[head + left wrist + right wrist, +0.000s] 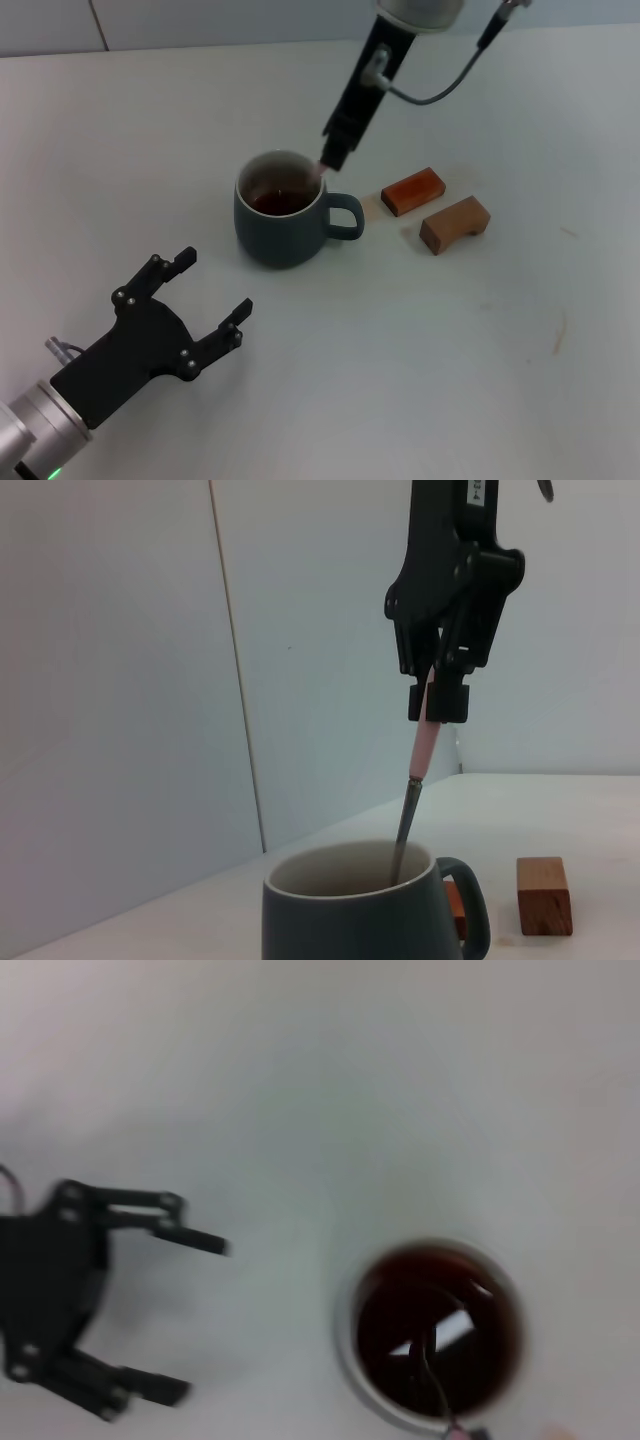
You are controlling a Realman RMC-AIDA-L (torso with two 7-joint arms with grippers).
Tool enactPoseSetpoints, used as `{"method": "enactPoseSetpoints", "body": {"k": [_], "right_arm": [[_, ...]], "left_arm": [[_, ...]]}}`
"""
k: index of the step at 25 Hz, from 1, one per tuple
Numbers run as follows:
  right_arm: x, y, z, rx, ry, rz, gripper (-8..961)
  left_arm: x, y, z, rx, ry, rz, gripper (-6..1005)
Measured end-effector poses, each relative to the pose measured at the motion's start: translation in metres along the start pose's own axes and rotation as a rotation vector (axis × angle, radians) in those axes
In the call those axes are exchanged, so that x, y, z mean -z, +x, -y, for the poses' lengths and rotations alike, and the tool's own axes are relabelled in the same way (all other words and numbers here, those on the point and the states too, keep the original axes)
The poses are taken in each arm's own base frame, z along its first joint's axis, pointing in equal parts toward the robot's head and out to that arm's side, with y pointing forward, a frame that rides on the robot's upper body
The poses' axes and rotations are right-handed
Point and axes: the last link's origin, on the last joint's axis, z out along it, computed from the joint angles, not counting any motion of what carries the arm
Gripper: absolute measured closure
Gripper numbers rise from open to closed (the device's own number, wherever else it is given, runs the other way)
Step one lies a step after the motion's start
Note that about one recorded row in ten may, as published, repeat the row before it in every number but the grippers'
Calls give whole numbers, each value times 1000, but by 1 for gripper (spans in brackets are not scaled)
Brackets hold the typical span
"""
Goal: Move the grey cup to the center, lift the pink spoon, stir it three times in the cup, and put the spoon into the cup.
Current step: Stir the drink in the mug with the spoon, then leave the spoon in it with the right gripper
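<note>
The grey cup (pixel 285 210) stands upright near the table's middle, handle to the right, with brown liquid inside. It also shows in the left wrist view (pixel 365 910) and from above in the right wrist view (pixel 435 1335). My right gripper (pixel 333 157) hangs just above the cup's right rim, shut on the pink spoon (pixel 426 742). The spoon's metal neck (pixel 404 830) reaches down into the cup; its bowl is under the liquid. My left gripper (pixel 215 290) is open and empty on the near left, apart from the cup.
Two brown wooden blocks lie right of the cup: a reddish one (pixel 412 191) and a lighter notched one (pixel 454 224). A wall stands behind the table. The right arm's cable (pixel 450 85) hangs above the far side.
</note>
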Motion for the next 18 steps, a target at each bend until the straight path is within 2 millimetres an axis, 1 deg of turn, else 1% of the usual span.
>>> {"method": "enactPoseSetpoints", "body": {"k": [1,3,6,8,11,14,18], "right_arm": [[-1,-5,-4,14,-14,18,826],[-2,-7,-5,18,-14,25,827],[-7,-13,-2,16,1,43,827],[-8,-13,-1,14,8,42,827],[-7,-9,8,3,53,17,827],[-6,-6,9,-2,60,1,827],[-6,-2,5,-2,32,-24,827]], "left_arm": [[0,0,0,0,0,0,151],[0,-1,0,-3,0,3,151],[1,-1,-1,-8,1,5,152],[1,-1,-1,-9,2,4,152],[2,0,-1,-8,4,-3,152],[2,0,-2,-7,5,-4,152],[2,0,-2,-8,5,-4,152]]}}
